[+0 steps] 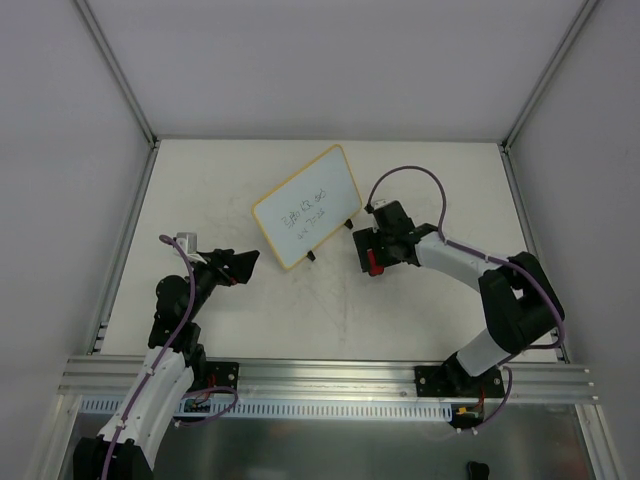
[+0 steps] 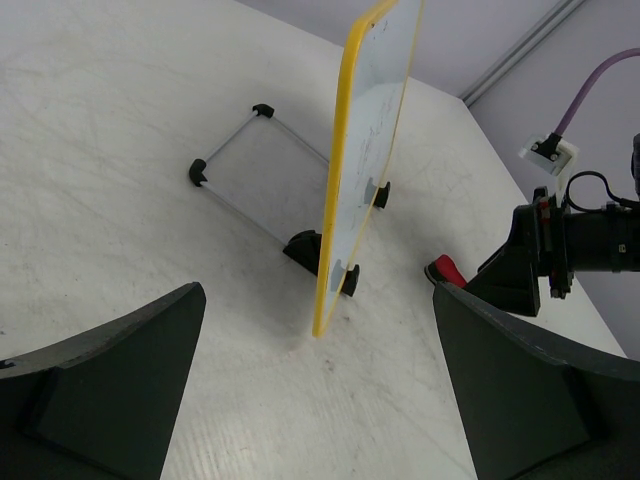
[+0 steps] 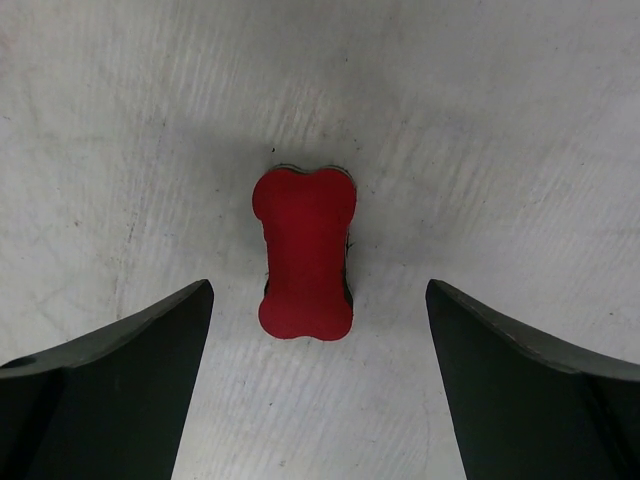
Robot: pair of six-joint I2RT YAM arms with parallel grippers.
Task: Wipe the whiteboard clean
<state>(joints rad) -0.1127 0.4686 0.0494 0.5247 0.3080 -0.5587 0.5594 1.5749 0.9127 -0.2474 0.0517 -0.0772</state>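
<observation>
The right gripper (image 3: 318, 290) hangs over a small red bone-shaped foam eraser (image 3: 304, 252). Its dark fingers stand wide at lower left and lower right of the wrist frame, and neither touches the eraser. The eraser lies flat on the white scuffed tabletop (image 3: 520, 120) at frame centre, its long sides facing the fingers.

The step in hand looks like the pick-up of the eraser. The next move calls for a short straight drop and a squeeze across the narrow waist, then a lift and a swing left.

In the overhead view the yellow-framed rectangular whiteboard (image 1: 305, 207) stands tilted at upper centre with dark handwriting on its face. It sits just left of the right gripper, and one small black foot (image 1: 347, 224) is near that gripper.

The left gripper (image 2: 318, 300), wide and empty, sits at lower left of the overhead frame and looks edge-on at the board's yellow rim. A thin wire prop (image 2: 250, 160) spreads behind the board.

Bare table lies on every side of the eraser, and the enclosure walls are well apart. The board looks light and may slide or tip under a wipe.
</observation>
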